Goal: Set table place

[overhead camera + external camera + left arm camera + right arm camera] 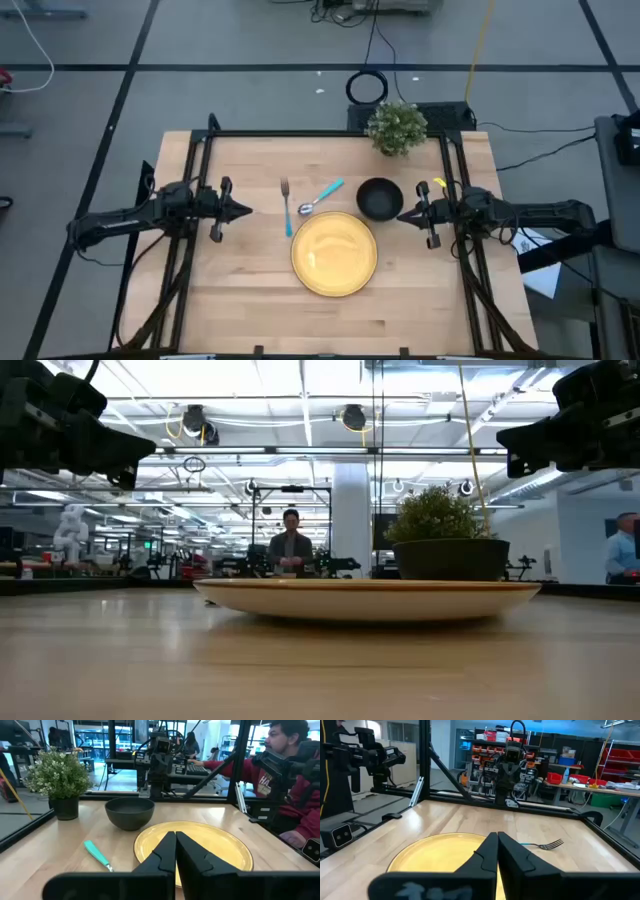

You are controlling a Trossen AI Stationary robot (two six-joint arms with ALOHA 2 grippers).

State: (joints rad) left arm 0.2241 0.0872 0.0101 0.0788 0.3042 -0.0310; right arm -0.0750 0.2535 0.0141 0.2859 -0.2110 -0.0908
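Observation:
The yellow plate (334, 254) lies flat on the wooden table (250, 310), near the middle. A black bowl (379, 198) stands just beyond it to the right. A fork (286, 204) and a teal-handled spoon (320, 197) lie on the table at the plate's far left. My left gripper (246, 210) hovers shut to the left of the fork, above the table. My right gripper (402, 216) hovers shut to the right of the bowl. Both point level toward the middle and hold nothing.
A small potted plant (397, 127) stands at the table's far edge, behind the bowl. Black rails (190, 170) run along the table's sides under both arms. People sit and stand in the room beyond the table (285, 770).

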